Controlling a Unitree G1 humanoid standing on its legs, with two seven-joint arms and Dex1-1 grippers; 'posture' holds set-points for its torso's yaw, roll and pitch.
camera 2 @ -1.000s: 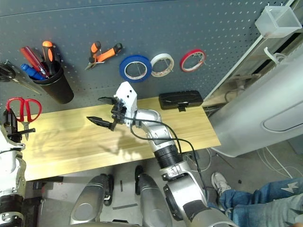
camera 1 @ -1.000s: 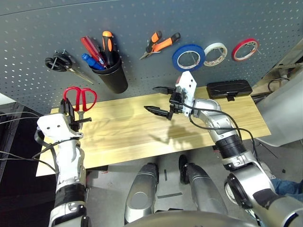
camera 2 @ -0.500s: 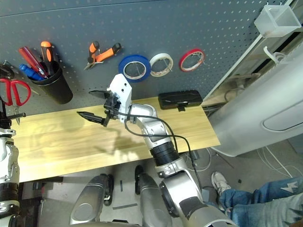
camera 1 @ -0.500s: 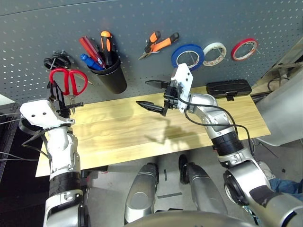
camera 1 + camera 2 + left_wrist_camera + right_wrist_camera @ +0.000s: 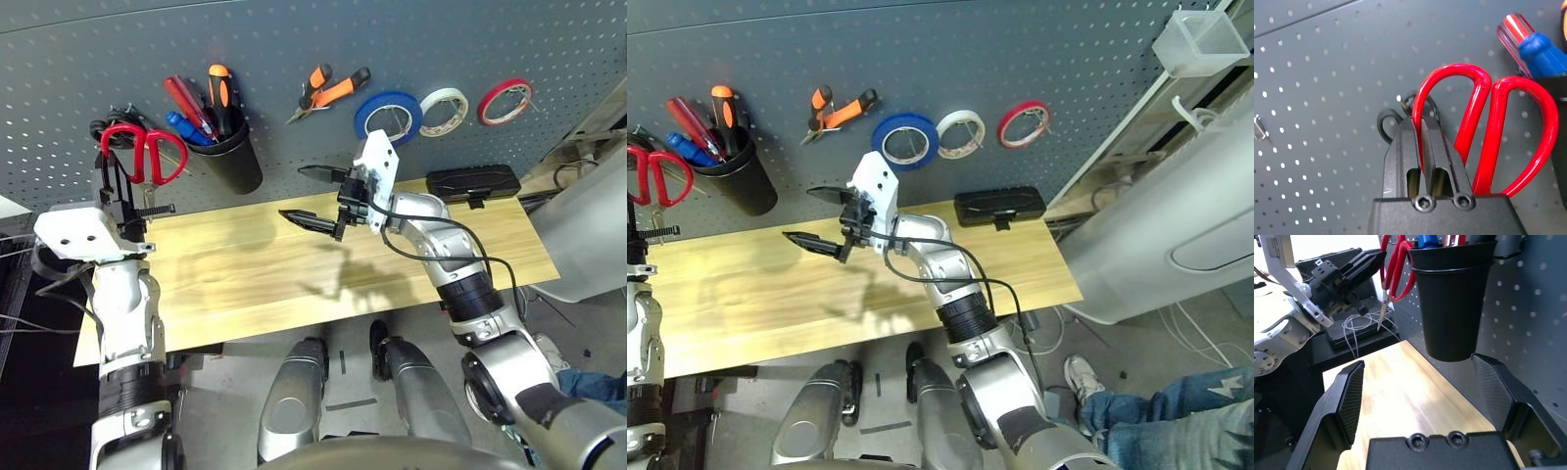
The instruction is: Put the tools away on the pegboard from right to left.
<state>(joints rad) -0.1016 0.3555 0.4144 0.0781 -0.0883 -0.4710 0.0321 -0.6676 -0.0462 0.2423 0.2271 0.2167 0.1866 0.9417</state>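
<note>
Raised to the pegboard (image 5: 294, 39), red-handled scissors (image 5: 144, 155) sit clamped in left claw (image 5: 125, 201).

The pegboard (image 5: 294, 39) is showing dark grey, dotted with rows of pale holes. Red-handled scissors (image 5: 142, 157), orange-handled pliers (image 5: 328, 88), a blue tape roll (image 5: 390, 117) — all are standing out brightly. The worktop (image 5: 255, 284) is glowing pale wood, faintly grained; the cup (image 5: 235, 157) is reading black.

Your left gripper (image 5: 1422, 147) clamped tight up by the pegboard (image 5: 411, 39), right gripper (image 5: 315, 196) spread wide below it.
</note>
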